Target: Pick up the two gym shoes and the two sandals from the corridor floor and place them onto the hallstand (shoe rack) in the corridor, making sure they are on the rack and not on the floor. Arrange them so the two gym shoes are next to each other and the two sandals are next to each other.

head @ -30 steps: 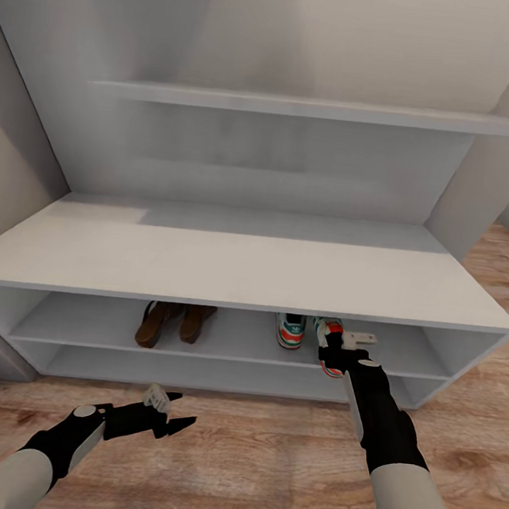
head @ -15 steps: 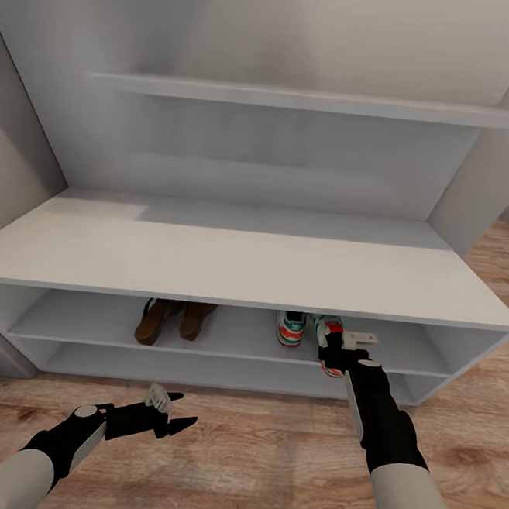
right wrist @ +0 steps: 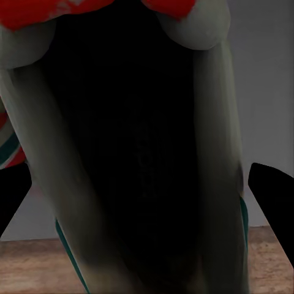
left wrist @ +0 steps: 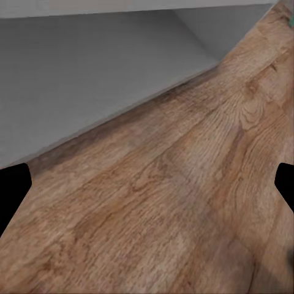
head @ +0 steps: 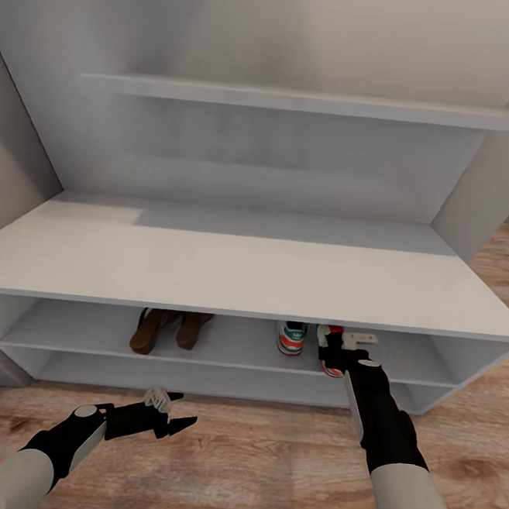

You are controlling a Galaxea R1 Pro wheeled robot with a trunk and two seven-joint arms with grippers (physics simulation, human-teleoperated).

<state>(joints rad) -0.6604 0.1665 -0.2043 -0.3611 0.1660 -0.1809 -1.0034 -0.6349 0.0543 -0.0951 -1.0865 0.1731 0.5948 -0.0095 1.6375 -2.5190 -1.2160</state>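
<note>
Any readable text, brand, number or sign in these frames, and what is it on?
None can be read.
Sneaker on the rack: a dark mark on the heel tab, too small to read.
Sneaker at the right claw: red patches, no legible print.
Sandals: no marking visible.

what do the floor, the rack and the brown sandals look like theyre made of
Floor: wood-look planks, with visible grain and knots, low sheen; possibly laminate.
Rack: smooth, matte white boards, no grain showing; likely painted or laminated panel.
Sandals: dark brown with a slight sheen, leather-like, though too small to be sure.
</note>
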